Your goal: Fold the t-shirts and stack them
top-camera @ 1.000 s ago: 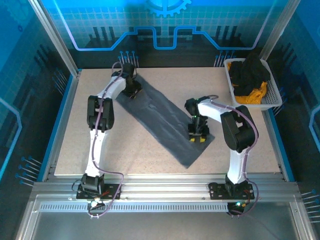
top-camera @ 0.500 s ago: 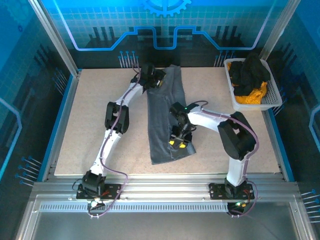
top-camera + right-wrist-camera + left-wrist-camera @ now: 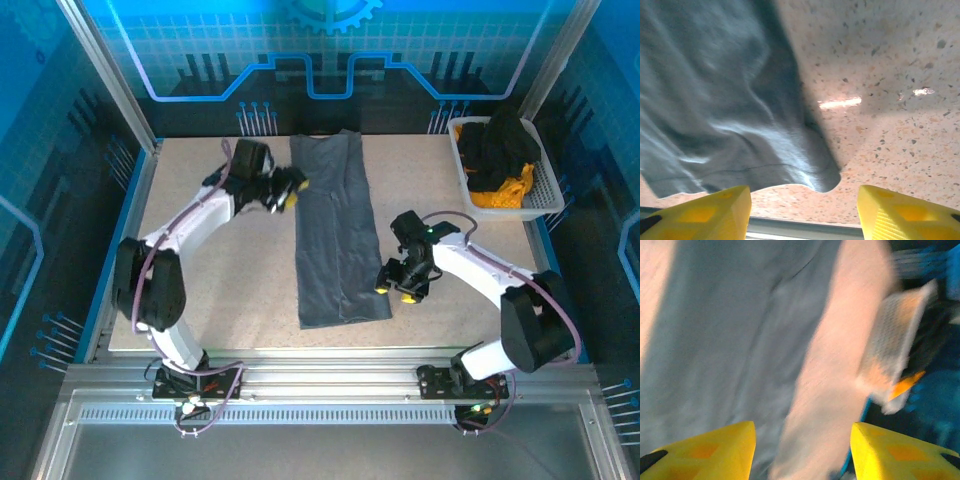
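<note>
Top external view puts the slate-grey t-shirt [image 3: 335,235] in the middle of the frame. It lies as a long narrow strip on the counter [image 3: 220,290], running from the upper centre down to the lower centre. My left hand [image 3: 288,190] sits just beside the strip's upper left edge with its fingers spread and nothing between them. My right hand [image 3: 393,290] sits just beside the lower right corner, equally open and empty. The black t-shirt [image 3: 500,145] and the orange-yellow t-shirt [image 3: 500,190] are heaped in the white basket [image 3: 547,190] at the upper right of the frame.

My main worry is that corner. In the right wrist view the cloth [image 3: 715,100] is rippled, and its corner curls to a rounded tip at centre frame. If I close on it from here I may catch only the upper layer (I cannot tell how many layers lie there), and lifting that would peel the fold open.

The second risk is skew. My hands sit at opposite ends and on opposite sides, so an uneven pull would twist the strip, not fold it.

The left wrist view is blurred, which makes it hard to judge the cloth edge [image 3: 730,340]. A blind pinch there could miss or bunch the fabric.
</note>
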Motion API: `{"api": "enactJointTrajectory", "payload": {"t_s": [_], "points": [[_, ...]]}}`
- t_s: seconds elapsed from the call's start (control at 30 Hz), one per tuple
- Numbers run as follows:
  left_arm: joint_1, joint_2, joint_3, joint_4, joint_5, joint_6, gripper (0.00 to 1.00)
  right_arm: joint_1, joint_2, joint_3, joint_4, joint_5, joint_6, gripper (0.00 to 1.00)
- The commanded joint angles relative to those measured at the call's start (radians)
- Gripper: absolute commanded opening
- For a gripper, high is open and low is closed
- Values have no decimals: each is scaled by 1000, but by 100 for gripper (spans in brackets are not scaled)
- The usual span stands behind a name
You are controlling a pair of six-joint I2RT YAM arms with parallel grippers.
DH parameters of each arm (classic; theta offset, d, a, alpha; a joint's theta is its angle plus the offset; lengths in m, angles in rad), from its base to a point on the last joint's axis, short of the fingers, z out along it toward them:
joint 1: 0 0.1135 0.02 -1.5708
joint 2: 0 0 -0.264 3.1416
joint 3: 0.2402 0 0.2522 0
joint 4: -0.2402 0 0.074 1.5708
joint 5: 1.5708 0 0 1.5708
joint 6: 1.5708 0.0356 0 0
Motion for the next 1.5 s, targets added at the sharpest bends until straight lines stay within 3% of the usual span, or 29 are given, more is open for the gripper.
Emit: {"api": "enactJointTrajectory", "payload": {"t_s": [0.0,0.13,0.3,0.5,0.7,0.83,0.9,0.93,1.2,1.33,1.47], "points": [[-42,-53,-225,-264,158,98,54,21,64,-11,22,-24,-66,57],[-123,-131,-396,-303,211,88,54,28,145,-31,66,-38,-73,52],[-226,-155,-514,-212,229,7,55,56,183,-31,102,-60,-67,42],[-320,-96,-540,-117,225,-70,53,85,197,-30,89,-62,-27,18],[-329,-12,-541,-53,171,-69,38,103,164,-31,84,-61,-4,6],[-329,25,-511,-30,122,-70,18,116,142,-31,69,-59,-1,0],[-329,-1,-522,-44,91,-65,2,121,129,-31,54,-53,-4,0],[-333,-28,-537,-52,76,-65,0,124,121,-31,46,-52,-6,0],[-338,-342,-700,-62,136,-93,0,165,14,-31,-28,-116,1,0],[-335,-469,-663,-84,113,-115,0,167,-42,13,-74,-144,30,0],[-305,-502,-592,-64,56,-157,0,131,-51,100,-94,-153,58,0]]}}
